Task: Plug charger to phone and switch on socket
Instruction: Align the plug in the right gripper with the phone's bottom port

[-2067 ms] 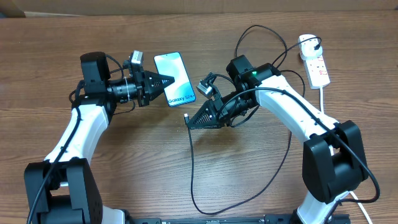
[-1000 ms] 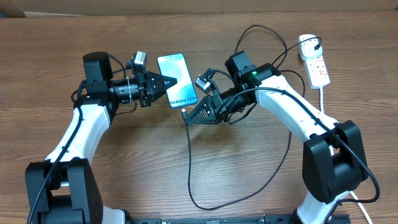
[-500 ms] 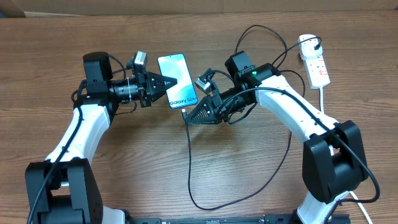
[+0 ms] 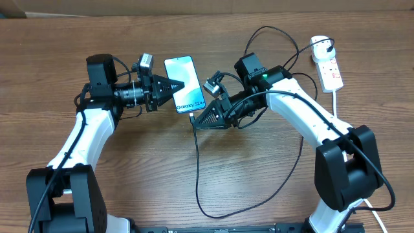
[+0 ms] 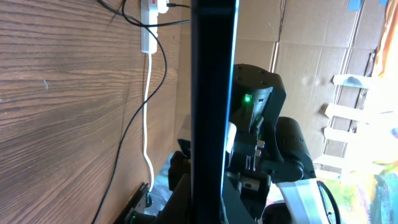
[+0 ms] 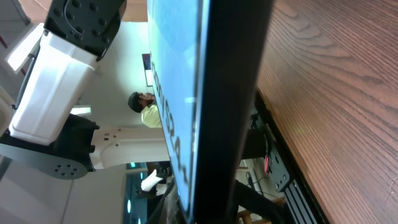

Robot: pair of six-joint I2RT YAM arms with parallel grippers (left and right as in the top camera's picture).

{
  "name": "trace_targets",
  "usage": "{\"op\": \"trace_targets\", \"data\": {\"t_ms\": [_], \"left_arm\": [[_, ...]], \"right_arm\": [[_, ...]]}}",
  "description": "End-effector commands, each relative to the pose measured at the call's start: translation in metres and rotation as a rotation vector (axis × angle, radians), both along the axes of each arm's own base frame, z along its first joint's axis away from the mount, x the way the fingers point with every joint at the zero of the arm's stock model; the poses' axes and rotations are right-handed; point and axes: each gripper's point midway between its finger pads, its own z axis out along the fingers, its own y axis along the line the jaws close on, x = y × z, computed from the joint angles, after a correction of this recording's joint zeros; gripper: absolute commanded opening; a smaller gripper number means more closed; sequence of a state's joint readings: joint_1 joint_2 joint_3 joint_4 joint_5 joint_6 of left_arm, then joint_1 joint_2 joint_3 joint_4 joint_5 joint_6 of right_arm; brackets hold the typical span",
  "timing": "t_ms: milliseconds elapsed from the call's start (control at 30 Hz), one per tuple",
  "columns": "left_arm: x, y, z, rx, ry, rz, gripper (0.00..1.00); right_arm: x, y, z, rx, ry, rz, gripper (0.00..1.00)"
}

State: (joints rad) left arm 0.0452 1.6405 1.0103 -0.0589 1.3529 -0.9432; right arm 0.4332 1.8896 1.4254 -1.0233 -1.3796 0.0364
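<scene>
Although both wrist views are live, I get little from them: each is filled by the dark edge of the phone (image 5: 214, 112) seen side-on, so neither shows its own fingertips. In the right wrist view part of the lit screen shows, the lettering too skewed to read.

Overhead, the left claw (image 4: 179, 84) is pressed together on the phone's left edge. The right claw (image 4: 195, 123) is pinched on the charger (image 4: 197, 168) right at its connector tip, which sits at the phone's bottom edge; I cannot tell whether the tip is seated in the port, as from above it just looks butted against the edge.

The phone (image 4: 184, 84) lies between the two claws over the wooden bench (image 4: 58, 39), slightly tilted, screen light blue with "Galaxy S24" text and a black edge.

The charger's thin black cable drops from the tip, loops near the bench's front edge, runs up under the right arm and reaches the socket (image 4: 326, 65) at far right. The socket is white with red marks; its switch position is too small to read.
</scene>
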Motion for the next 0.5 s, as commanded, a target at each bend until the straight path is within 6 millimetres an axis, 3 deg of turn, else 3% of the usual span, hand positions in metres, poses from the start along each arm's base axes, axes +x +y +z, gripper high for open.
{"op": "trace_targets", "data": {"t_ms": [0, 467], "left_arm": [[-0.0015, -0.0021, 0.0052, -0.003, -0.038, -0.018, 0.04], [-0.0007, -0.0019, 0.0043, 0.001, -0.036, -0.012, 0.04]], "right_arm": [[0.0021, -0.0063, 0.0104, 0.018, -0.006, -0.018, 0.04], [0.0025, -0.0063, 0.0104, 0.019, -0.009, -0.019, 0.04]]}}
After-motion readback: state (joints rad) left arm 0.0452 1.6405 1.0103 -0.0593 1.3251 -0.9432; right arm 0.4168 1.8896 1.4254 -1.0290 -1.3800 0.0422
